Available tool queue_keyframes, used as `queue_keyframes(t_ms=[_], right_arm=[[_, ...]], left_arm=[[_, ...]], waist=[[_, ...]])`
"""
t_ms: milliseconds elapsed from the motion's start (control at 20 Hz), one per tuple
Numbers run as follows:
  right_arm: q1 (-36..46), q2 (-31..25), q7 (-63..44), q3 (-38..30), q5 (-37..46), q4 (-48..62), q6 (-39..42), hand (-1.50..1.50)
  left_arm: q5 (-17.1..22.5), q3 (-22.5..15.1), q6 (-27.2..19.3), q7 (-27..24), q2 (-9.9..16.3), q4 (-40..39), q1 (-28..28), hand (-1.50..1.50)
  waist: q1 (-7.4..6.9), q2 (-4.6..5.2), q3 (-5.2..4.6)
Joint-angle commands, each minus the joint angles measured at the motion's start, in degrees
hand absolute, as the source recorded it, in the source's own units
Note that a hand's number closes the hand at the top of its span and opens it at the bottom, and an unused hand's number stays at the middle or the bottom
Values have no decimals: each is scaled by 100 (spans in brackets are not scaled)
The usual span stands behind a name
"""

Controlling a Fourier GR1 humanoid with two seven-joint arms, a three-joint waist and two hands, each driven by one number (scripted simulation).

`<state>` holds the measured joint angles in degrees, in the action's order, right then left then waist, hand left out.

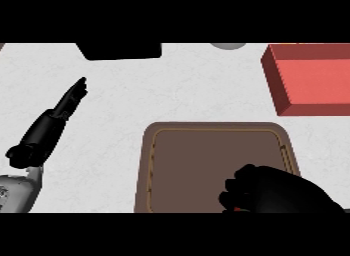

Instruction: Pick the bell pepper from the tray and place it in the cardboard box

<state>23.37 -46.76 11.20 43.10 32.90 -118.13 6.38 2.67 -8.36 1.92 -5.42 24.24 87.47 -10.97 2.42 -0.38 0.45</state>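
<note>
Brown tray [150,170], one red box [314,80]; right robot hand [281,192] curled over tray, grasp unclear; left robot hand [49,127] straight-fingered.

Bright, even light fills the white table [193,90]. Shadows are faint and soft. There is no glare. Edges look a bit fuzzy.

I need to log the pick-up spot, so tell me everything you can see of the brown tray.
The brown rectangular tray lies flat on the white counter, low in the view, with rounded corners, a raised rim and a thin lighter line inside it. Over its floor, a bit of something red shows at the robot's fingers. The robot's black right hand, fingers curled, covers its near right corner.
</note>
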Motion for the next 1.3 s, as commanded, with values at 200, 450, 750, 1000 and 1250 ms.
queue_keyframes(t_ms=[200, 450, 750, 1000, 1250], right_arm=[[-1058, -1130, 1427, -2602, -2233, 427, -806, 150], [-859, -1199, 1453, -3872, -3613, 1864, -265, 150], [-5, -1431, 1591, -4404, -3956, 3662, 703, 150], [1069, -1250, 2087, -4077, -2890, 5266, 629, 150], [1325, -1576, 2794, -3497, -1901, 6409, 968, 150]], left_arm=[[-19, 53, 9, 32, 65, 227, 168, 0], [-120, -30, -35, 49, -67, 212, -4, 0], [-202, -132, 133, -150, -204, 143, 69, 0], [-310, -163, 130, 98, -343, 28, -317, 0], [-323, -192, 246, -121, -360, -93, -311, 0]], waist=[[60, 29, -12], [-167, 66, -35], [-380, 75, -46], [-476, 104, -42], [-630, 169, -40]])
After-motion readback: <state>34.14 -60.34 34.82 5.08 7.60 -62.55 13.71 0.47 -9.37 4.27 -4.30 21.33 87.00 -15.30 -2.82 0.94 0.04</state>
